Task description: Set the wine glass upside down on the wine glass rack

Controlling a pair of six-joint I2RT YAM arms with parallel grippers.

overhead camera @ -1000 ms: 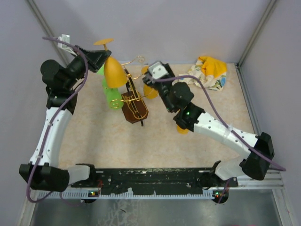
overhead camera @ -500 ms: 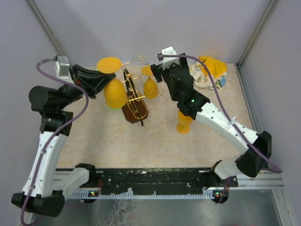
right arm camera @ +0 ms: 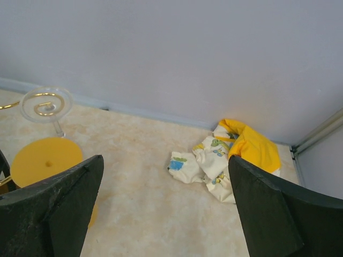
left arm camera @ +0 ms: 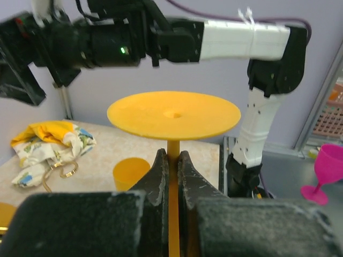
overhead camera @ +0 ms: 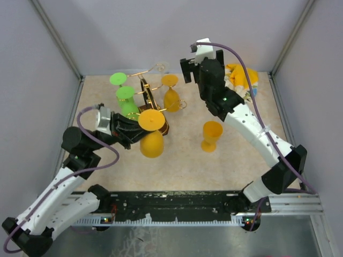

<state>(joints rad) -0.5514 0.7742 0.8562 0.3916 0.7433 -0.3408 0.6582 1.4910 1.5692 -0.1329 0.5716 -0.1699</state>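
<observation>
The left gripper (left arm camera: 172,158) is clenched on the stem of the orange wine glass (overhead camera: 152,144); the glass is held upside down, foot up, just at the near side of the rack (overhead camera: 148,98); the right gripper (right arm camera: 163,211) hangs released, fingers wide apart, above the desk (overhead camera: 182,160), near a crumpled cloth (right arm camera: 225,155).

L arm (overhead camera: 75,144) drew glass (overhead camera: 151,143) (orange) back from rack (overhead camera: 146,90); R arm (overhead camera: 241,115) moved right.
</observation>
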